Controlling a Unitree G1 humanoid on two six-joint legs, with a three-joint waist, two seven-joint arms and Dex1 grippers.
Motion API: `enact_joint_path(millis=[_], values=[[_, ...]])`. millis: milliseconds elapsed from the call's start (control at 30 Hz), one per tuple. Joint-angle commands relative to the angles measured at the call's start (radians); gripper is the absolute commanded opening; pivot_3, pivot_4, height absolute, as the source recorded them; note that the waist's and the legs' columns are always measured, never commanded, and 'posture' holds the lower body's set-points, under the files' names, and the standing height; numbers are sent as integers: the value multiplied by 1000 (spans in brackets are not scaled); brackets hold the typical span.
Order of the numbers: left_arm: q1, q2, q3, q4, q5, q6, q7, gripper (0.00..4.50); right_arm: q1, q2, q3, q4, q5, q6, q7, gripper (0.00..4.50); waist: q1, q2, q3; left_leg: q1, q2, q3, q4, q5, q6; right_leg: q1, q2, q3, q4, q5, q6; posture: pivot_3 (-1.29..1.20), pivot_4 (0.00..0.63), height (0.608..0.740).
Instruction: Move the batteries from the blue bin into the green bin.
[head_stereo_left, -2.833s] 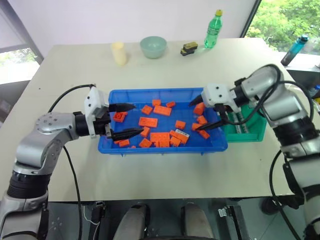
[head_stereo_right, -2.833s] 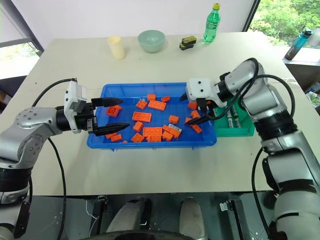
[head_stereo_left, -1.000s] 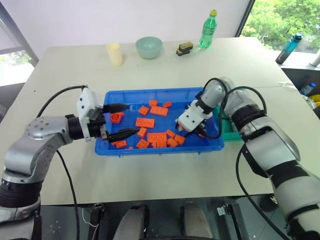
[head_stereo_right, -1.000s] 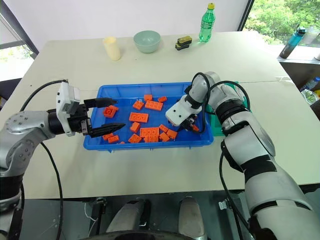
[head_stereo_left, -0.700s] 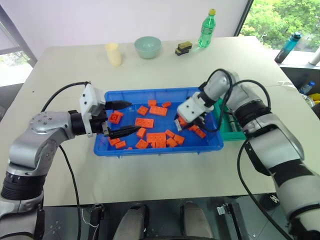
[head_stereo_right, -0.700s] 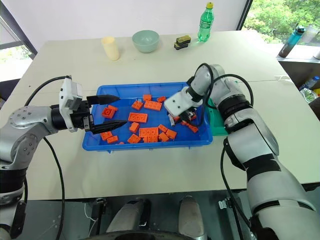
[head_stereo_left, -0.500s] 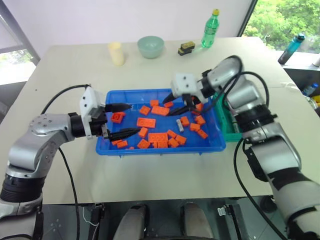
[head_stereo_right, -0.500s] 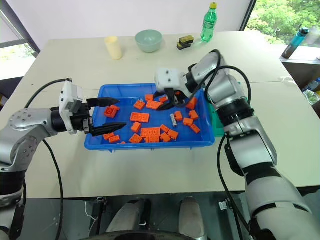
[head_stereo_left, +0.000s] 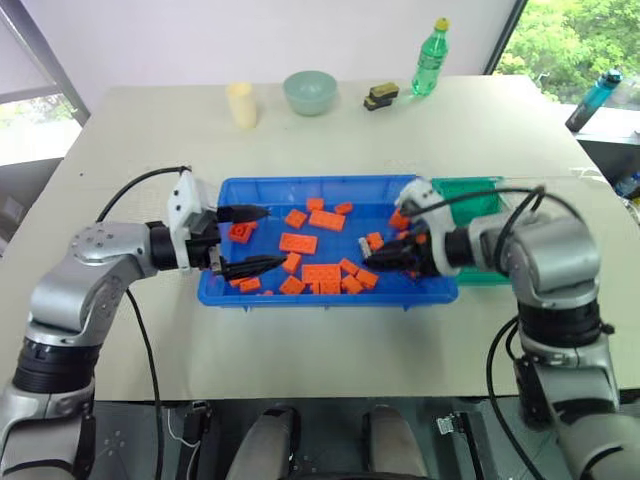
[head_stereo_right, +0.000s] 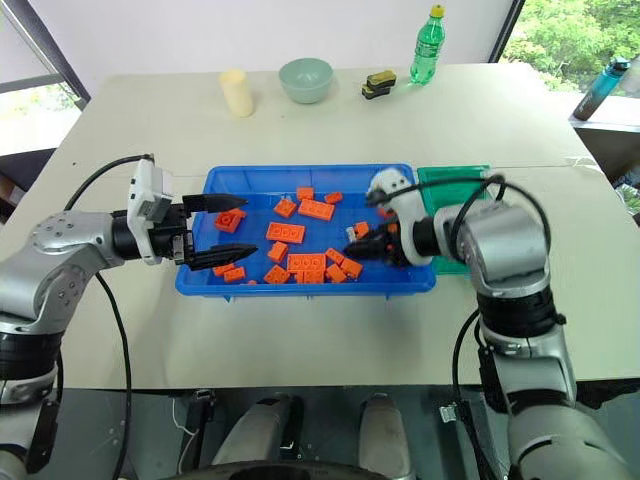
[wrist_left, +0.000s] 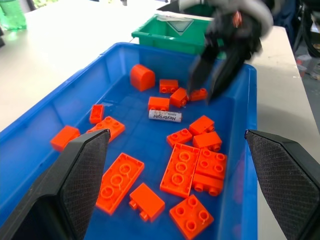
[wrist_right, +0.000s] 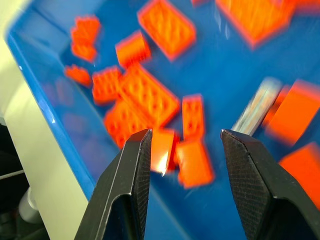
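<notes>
One battery (wrist_left: 165, 115) lies flat on the floor of the blue bin (head_stereo_left: 250, 190), toward the end nearest the green bin (head_stereo_left: 480, 187). It is a small silver stick with writing on its side. Orange toy bricks (head_stereo_left: 320, 273) lie all around it, some just beside it, but none on top of it.

The right claw (wrist_left: 212, 75) hangs over that end of the blue bin, near the battery. Its two black fingers are partly apart and nothing is between them. In the right wrist view the battery shows as a pale blurry bar (wrist_right: 257, 106) past the fingers, with bricks next to it.

The left claw (head_stereo_left: 245, 240) is at the other end of the blue bin, reaching in over the rim. Its fingers are spread wide and it is not holding anything. A red-orange brick (head_stereo_left: 240, 232) sits between the two fingers, lower down in the bin.

The green bin stands right next to the blue bin, on the robot's right side. I cannot tell what is inside it.

Both bins sit on a pale tabletop (head_stereo_left: 330, 340). At the far edge stand a yellow cup (head_stereo_left: 240, 104), a pale green bowl (head_stereo_left: 309, 92), a small dark thing (head_stereo_left: 380, 96) and a green bottle (head_stereo_left: 431, 58), well apart from the bins.
</notes>
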Motion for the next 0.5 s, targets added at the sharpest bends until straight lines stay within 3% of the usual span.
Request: enact_joint_path(millis=[33,267,500], values=[[-23,0,4,1,7,-26,-15,4500,-31,37,-53,25,48,7,-134,2243,-2,0,0,0,0,0,0,0,0,0,0,0,0,0,0,0,150,730],[-11,10,18,-17,3,-21,-14,4500,-83,88,-80,168,89,7,-306,2243,1,0,0,0,0,0,0,0,0,0,0,0,0,0,0,0,150,730],[18,26,38,-42,-5,-14,2,4500,-103,93,-61,223,146,7,-389,2243,-1,0,0,0,0,0,0,0,0,0,1,0,0,0,0,0,150,730]])
